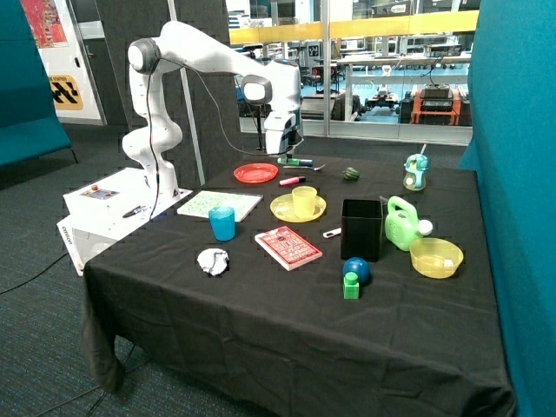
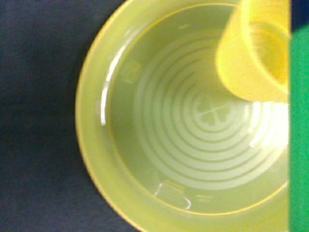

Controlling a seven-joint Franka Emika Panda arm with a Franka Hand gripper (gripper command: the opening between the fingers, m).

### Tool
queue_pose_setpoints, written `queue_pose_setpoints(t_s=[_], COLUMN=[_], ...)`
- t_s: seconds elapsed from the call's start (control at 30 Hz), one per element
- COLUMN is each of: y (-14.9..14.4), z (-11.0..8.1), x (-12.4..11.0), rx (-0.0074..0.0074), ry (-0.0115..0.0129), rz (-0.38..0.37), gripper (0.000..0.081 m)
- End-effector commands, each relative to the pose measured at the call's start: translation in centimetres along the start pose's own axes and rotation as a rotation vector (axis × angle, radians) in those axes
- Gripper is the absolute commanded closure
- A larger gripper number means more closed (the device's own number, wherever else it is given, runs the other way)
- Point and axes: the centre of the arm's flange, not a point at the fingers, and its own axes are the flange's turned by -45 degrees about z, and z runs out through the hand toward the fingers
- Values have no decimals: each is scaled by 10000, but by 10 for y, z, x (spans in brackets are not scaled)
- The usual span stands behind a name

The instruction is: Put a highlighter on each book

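Observation:
The white book with green speckles lies flat near the robot's base. Toward the table's front lies the small red patterned book; nothing rests on either book. A green highlighter is held in my gripper and a pink highlighter lies on the black cloth at the back, next to the red plate. My gripper hangs well above the yellow plate and cup. The wrist view holds only a yellow plate with a yellow cup standing on it, plus a green strip along one edge.
A yellow plate with a yellow cup sits mid-table, and a blue cup stands beside the white book. A black box, green watering can, yellow bowl, blue ball and crumpled white object are spread around.

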Motion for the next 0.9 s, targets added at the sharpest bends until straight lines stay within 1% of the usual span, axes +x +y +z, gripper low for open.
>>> queue_pose_setpoints(t_s=[0.0, 0.23, 0.47, 0.53, 0.7, 0.87], y=[30, 46, 72, 81, 89, 97], z=[5, 7, 6, 9, 17, 31], x=[1, 6, 13, 13, 12, 11], rx=[37, 37, 38, 38, 38, 38], ry=[10, 10, 9, 8, 8, 8], rz=[966, 1362, 1833, 1988, 2034, 2146], gripper=[808, 808, 808, 808, 808, 808])
